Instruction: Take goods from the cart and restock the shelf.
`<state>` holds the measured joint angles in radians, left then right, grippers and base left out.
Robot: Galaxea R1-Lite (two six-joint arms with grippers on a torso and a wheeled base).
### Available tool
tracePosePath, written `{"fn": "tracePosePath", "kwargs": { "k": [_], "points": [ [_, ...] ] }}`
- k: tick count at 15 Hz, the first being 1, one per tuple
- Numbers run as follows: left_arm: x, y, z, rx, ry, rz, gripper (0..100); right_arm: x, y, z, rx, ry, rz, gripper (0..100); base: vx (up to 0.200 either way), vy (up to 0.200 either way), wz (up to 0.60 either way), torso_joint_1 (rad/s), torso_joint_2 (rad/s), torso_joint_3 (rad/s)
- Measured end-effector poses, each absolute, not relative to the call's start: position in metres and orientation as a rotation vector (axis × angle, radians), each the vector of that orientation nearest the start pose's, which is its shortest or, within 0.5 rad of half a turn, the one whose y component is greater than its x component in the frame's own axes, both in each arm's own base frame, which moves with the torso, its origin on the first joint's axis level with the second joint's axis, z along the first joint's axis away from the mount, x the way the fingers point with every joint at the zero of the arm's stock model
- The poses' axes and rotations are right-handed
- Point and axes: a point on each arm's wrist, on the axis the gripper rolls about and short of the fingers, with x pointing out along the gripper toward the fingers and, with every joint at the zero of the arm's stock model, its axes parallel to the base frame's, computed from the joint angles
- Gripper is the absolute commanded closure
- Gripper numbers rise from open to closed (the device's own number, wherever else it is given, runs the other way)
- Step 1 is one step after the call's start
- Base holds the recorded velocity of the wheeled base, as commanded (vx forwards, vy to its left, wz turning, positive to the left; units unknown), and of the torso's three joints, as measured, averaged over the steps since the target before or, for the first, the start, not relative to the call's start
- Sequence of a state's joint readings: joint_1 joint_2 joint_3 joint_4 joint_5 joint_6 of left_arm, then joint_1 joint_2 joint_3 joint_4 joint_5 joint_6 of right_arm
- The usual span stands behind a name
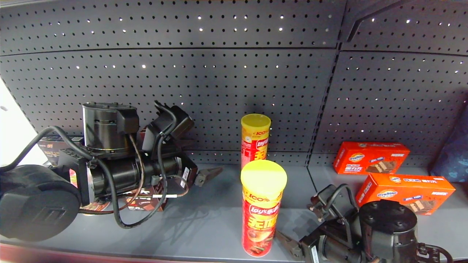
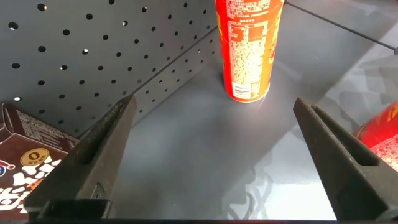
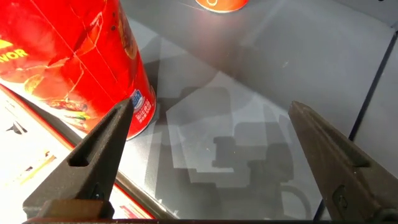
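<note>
One can (image 1: 263, 208) stands just beside the spread, empty right tool (image 3: 211, 111); left tool (image 2: 212, 102) likewise spread

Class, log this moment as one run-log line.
left gripper: open, empty | right gripper: open, empty, near front can | rear can: upright on shelf

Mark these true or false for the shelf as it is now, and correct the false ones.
1. The front chip can and the rear chip can both stand upright on the shelf. True.
2. The left tool is shut on a can. False: it is open and holds nothing.
3. The near orange box and the far orange box lie to the robot's right of the cans. True.
4. The right tool holds an orange box. False: it is open and empty, close beside the front chip can.
</note>
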<state>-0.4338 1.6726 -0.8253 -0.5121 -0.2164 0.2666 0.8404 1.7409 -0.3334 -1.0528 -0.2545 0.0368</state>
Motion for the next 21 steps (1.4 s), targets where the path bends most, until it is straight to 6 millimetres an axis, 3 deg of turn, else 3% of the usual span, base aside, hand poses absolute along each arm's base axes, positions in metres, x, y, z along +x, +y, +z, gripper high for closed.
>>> {"fn": "tracePosePath", "kwargs": {
  "k": [9, 11, 14, 17, 21],
  "points": [
    [0.269, -0.129, 0.186, 0.291, 0.243, -0.683, 0, 0.169, 0.179, 0.102, -0.148, 0.309, 0.563, 0, 0.000, 0.000, 0.00, 0.000, 0.00, 0.000],
    [0.265, -0.127, 0.193, 0.289, 0.219, -0.681, 0, 0.169, 0.175, 0.112, -0.125, 0.272, 0.546, 0, 0.000, 0.000, 0.00, 0.000, 0.00, 0.000],
    [0.249, -0.120, 0.217, 0.281, 0.134, -0.669, 0, 0.176, 0.162, 0.143, -0.056, 0.163, 0.462, 0, 0.000, 0.000, 0.00, 0.000, 0.00, 0.000],
    [0.225, -0.096, 0.239, 0.268, 0.032, -0.612, 0, 0.181, 0.134, 0.170, 0.005, 0.061, 0.358, 0, 0.000, 0.000, 0.00, 0.000, 0.00, 0.000],
    [0.169, -0.041, 0.232, 0.248, -0.023, -0.479, 0, 0.177, 0.091, 0.192, 0.038, -0.044, 0.204, 0, 0.000, 0.000, 0.00, 0.000, 0.00, 0.000]
  ]
}}
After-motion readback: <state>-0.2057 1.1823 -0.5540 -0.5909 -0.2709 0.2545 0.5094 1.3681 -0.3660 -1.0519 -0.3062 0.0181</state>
